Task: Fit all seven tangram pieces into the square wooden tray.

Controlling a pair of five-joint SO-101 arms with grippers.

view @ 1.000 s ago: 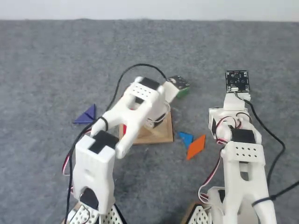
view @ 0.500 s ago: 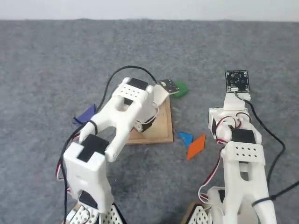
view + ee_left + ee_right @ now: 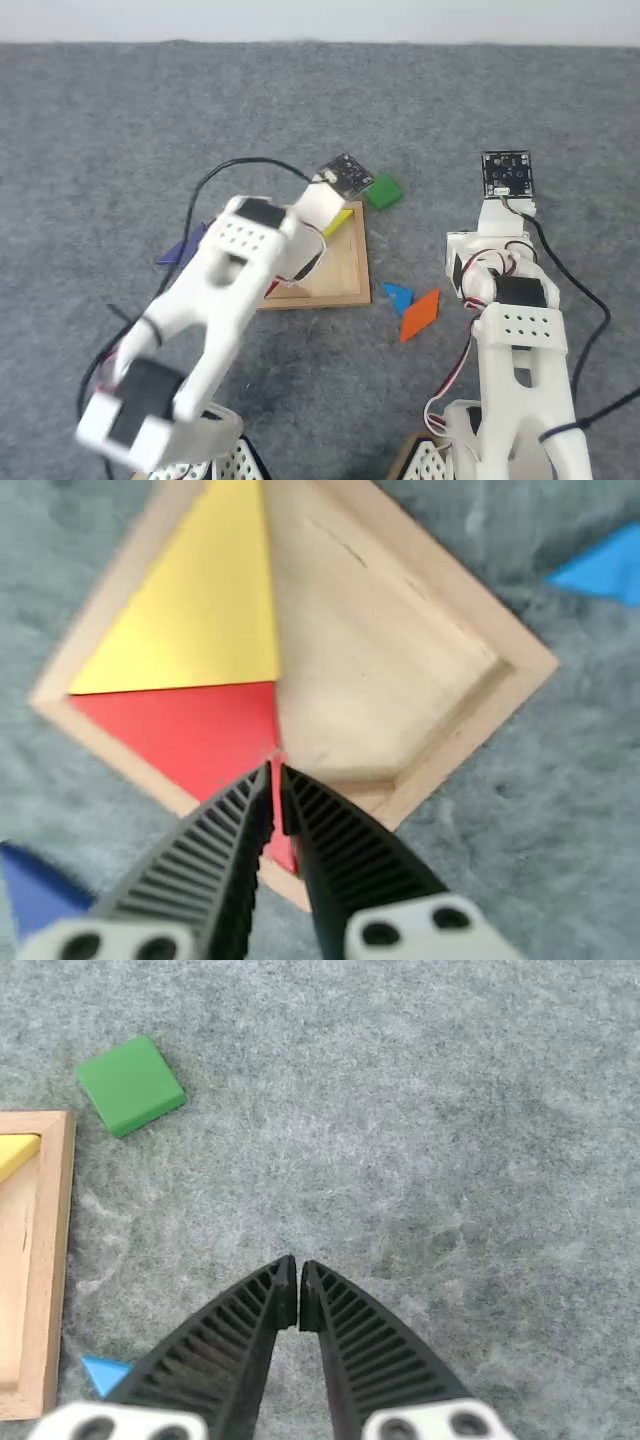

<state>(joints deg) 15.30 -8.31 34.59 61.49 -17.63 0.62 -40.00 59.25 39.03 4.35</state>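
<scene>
surface: grey carpet
left gripper: closed, empty, over red triangle in tray
right gripper: closed, empty
green square: sat ahead of right gripper, tray-side

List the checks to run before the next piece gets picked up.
Left gripper empty: ok, jaws shut over the wooden tray.
Right gripper empty: ok, jaws shut over the carpet.
Jaws open for a pick: not ok.
Yellow triangle and red triangle seated flat: ok.
Tray room left: ok.
All pieces in: not ok; green square, blue triangle, orange piece, dark blue triangle lie on carpet.
</scene>
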